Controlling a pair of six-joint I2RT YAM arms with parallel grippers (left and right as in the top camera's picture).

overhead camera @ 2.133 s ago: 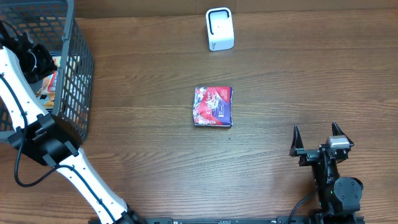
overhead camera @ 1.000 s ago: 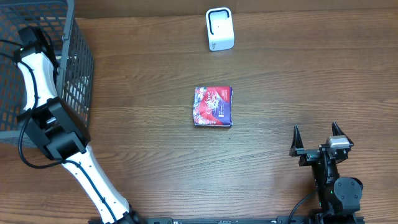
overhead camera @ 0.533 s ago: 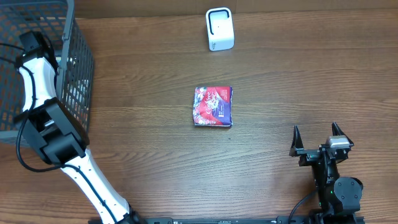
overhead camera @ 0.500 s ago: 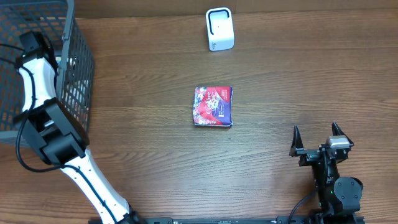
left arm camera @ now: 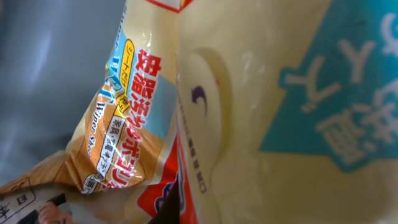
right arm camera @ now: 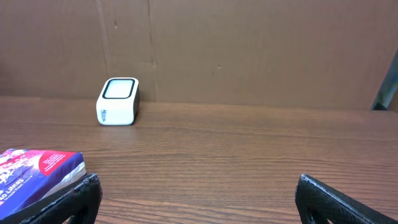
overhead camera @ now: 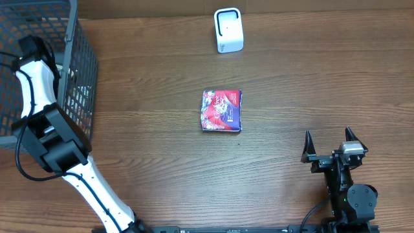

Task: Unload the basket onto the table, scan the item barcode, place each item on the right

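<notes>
The bench (overhead camera: 310,77) lay mostly bare, a broad open stretch of wood from the middle to the right edge; the wire basket (overhead camera: 81,71) stood at its far left corner, and the left arm (overhead camera: 39,77) reached down over the rim into it. The left gripper was closed, though neither view showed its fingers; the left wrist camera was filled by a yellow packet (left arm camera: 261,124) pressed close, so a hold on it seemed likely but could not be confirmed. That packet, inside the basket, looked to be the item in hand. A red-and-blue pack (overhead camera: 222,110) lay flat mid-bench, well apart from everything; whether it had been scanned could not be told. The scanner (overhead camera: 228,30) stood near the back edge, window up, with nothing over it; so the scan itself was not yet done, and lifting clear, carrying across and presenting the barcode all remained. The basket's tall walls were the tight spot; beyond them the way to the scanner was free. The right gripper (overhead camera: 327,133) rested wide apart and empty near the front right.
</notes>
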